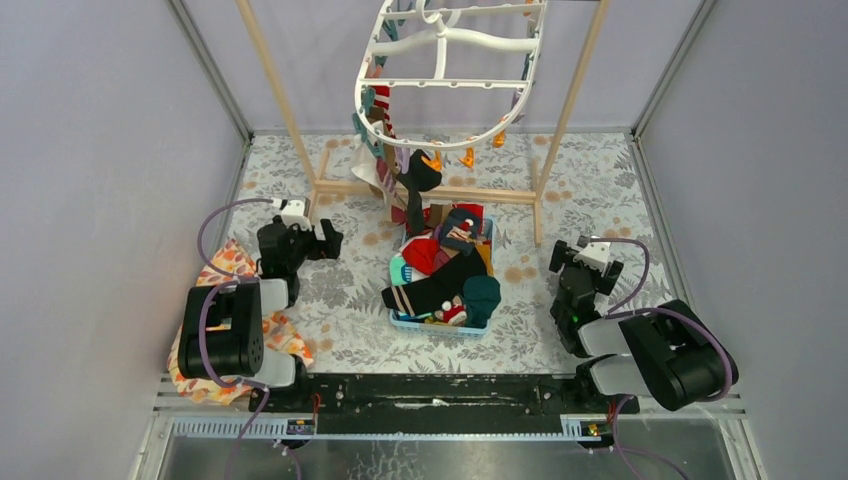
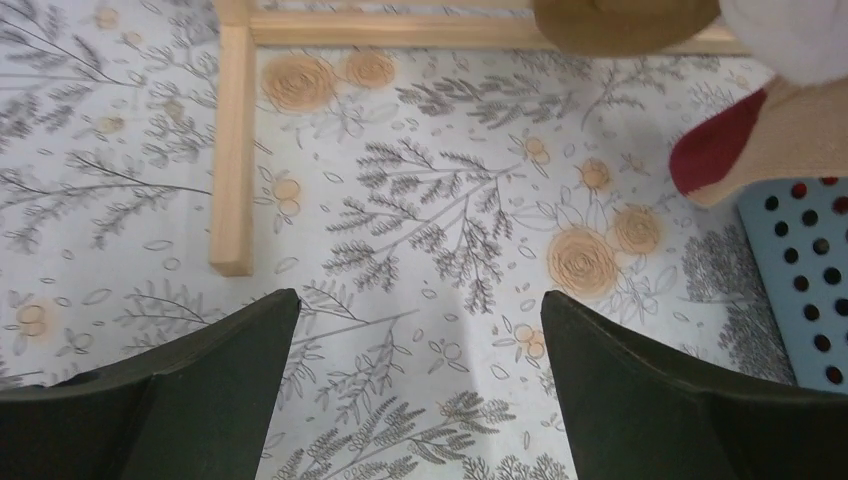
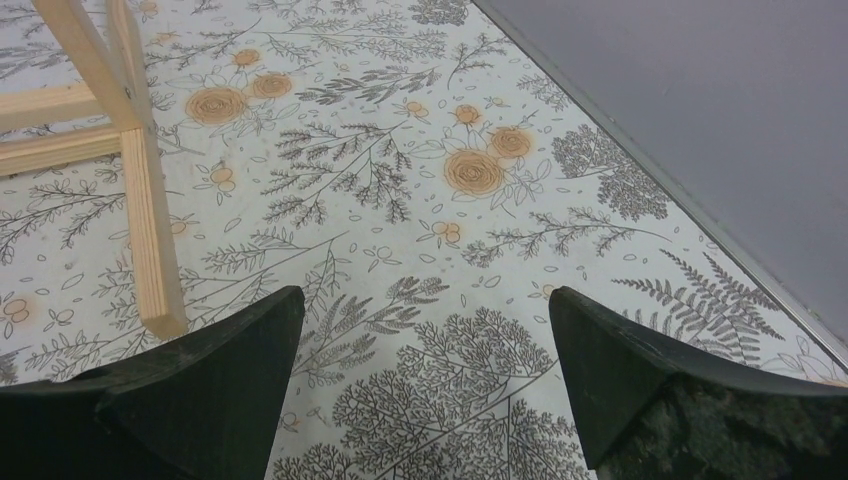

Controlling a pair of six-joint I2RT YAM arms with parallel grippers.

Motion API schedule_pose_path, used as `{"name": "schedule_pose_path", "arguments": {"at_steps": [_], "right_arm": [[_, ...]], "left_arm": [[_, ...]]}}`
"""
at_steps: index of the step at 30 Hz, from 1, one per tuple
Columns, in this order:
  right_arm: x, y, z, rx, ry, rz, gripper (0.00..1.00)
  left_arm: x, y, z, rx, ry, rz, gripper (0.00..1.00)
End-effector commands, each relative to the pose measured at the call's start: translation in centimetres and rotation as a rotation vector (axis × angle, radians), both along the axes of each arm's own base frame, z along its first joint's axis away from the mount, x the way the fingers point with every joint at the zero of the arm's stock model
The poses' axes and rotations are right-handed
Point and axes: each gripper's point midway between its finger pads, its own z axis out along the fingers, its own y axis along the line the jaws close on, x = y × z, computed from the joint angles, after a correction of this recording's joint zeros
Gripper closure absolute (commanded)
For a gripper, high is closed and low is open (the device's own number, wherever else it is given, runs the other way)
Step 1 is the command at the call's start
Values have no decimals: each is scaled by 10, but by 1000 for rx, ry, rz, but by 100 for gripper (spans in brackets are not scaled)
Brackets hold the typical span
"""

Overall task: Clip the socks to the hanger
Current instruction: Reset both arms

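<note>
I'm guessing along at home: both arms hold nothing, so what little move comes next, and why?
Probably slide the left end effector right, over the basket. Its jaws stand open and empty, the basket's corner shows just beside it, and unclipped socks lie piled there.

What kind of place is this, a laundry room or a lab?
Probably a robot test cell staged for laundry: plain grey walls box in the table, two robot arms sit at its edge, and a hanger hangs near a basket of socks.
</note>
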Motion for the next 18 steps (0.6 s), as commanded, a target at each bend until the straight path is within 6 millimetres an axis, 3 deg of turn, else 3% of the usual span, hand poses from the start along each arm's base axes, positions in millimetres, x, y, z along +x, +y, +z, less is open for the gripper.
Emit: {"name": "schedule_pose_path", "arguments": {"at_steps": [1,5,7,10,13,18], "right_arm": [[30,8,35,13,-136,68,0],[43,8,18,40,-122,160,0],[51,18,12,27,-102,240,0],[59,24,7,22,-78,287,0],[75,11,-10,91,34,239,0],[81,5,-8,145,17,233,0]], "left_arm": [[20,15,38,-10,-196,98,2],[2,4,42,33,-323,72,1],[-3,2,44,21,-372,84,1],[7,0,36,41,-309,77,1],[12,0,33,67,-286,107,1],[12,0,32,69,-284,107,1]]}}
